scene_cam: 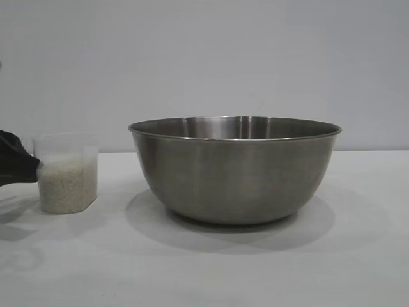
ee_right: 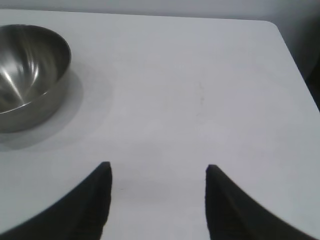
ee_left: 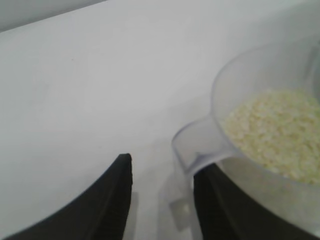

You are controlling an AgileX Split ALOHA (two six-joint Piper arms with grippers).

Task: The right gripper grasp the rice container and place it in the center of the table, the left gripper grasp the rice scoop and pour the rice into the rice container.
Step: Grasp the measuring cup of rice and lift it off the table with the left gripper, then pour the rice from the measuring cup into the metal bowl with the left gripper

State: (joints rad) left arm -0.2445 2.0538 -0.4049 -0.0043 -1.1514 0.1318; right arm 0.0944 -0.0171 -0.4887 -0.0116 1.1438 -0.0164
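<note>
The left gripper [ee_left: 162, 200] is seen at the small side handle of the rice scoop [ee_left: 260, 135], its two black fingers [ee_left: 107, 200] spread, with the handle lying between them and close against one finger. A firm pinch on the handle cannot be confirmed. From the exterior view the same gripper [scene_cam: 29, 167] is found at the left edge, just beside the scoop [scene_cam: 66, 173], which stands upright on the table [scene_cam: 204, 268].

One scoop is counted, clear plastic, filled to about two thirds with rice [scene_cam: 67, 185]; the grains [ee_left: 275, 130] are seen as an off-white heap inside it.

The right gripper [ee_right: 157, 200] is held over bare tabletop, its fingers spread wide with nothing between them, well apart from the rice container [ee_right: 30, 75].

One rice container [scene_cam: 235, 169] is counted: a wide steel bowl, upright, set near the middle of the table, to the right of the scoop and apart from it. No rice is visible in the part of its interior that can be seen.

The table [ee_right: 200, 100] is recorded as flat, white and matte, with a rounded corner visible in the right wrist view. Soft shadows are cast beneath bowl and scoop. A plain pale grey wall [scene_cam: 204, 57] is noted behind the table.
</note>
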